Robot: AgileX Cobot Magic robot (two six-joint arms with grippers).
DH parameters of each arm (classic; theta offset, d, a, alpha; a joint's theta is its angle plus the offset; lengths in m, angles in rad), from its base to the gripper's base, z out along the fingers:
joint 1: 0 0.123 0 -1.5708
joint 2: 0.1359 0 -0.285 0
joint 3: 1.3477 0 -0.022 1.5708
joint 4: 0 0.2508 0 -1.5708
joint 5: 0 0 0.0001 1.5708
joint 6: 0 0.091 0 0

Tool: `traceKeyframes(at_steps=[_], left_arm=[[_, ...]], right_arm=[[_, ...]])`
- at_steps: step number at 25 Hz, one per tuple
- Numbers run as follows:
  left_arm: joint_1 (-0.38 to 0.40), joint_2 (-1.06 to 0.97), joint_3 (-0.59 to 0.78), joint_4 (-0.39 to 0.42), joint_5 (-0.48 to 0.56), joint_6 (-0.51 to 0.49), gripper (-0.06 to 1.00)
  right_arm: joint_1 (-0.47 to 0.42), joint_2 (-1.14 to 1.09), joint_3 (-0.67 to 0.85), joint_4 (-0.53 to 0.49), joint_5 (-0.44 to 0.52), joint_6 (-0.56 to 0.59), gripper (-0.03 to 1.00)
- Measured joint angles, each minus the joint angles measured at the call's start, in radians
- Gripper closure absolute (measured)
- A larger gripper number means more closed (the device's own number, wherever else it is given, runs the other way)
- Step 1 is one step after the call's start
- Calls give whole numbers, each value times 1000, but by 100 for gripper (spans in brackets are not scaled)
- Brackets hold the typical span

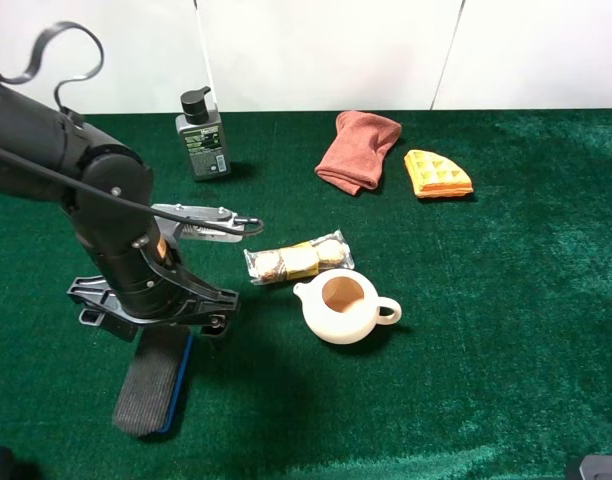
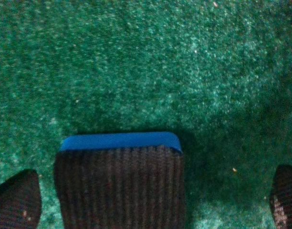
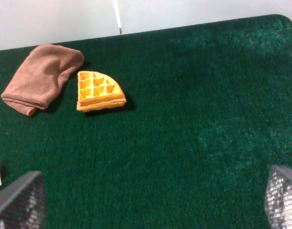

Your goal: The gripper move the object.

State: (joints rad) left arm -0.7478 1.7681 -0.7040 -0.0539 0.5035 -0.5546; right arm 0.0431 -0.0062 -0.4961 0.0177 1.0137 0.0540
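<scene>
The object is an oblong dark grey felt block with a blue base point(image 1: 154, 385), lying flat on the green cloth at the front left. My left gripper point(image 1: 154, 322) hangs right over its far end, open, with one finger on each side. In the left wrist view the block point(image 2: 119, 181) lies between the fingertips point(image 2: 15, 202), nearer to that one than to the other; neither visibly touches it. My right gripper point(image 3: 146, 200) is open and empty over bare cloth. Only a corner of it shows in the high view point(image 1: 596, 468), at the front right.
A cream teapot point(image 1: 338, 305) and a packet of biscuits point(image 1: 298, 262) lie just right of the left arm. The silver piece behind it is part of the arm. A grey pump bottle point(image 1: 203, 135), a reddish cloth point(image 1: 358, 150) and a waffle piece point(image 1: 436, 173) sit further back.
</scene>
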Motion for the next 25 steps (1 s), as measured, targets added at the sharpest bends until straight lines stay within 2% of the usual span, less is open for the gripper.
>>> traceKeyframes(at_steps=[9, 14, 19, 25], left_arm=[[-28, 60, 0, -55, -22, -5, -1], [-40, 68, -1, -70, -30, -5, 11], [-41, 69, -1, -80, -34, -5, 33], [-41, 69, -1, -80, -35, -5, 33]], right_arm=[[0, 0, 0, 0, 0, 0, 27], [0, 0, 0, 0, 0, 0, 27], [0, 0, 0, 0, 0, 0, 27], [0, 0, 0, 0, 0, 0, 27]])
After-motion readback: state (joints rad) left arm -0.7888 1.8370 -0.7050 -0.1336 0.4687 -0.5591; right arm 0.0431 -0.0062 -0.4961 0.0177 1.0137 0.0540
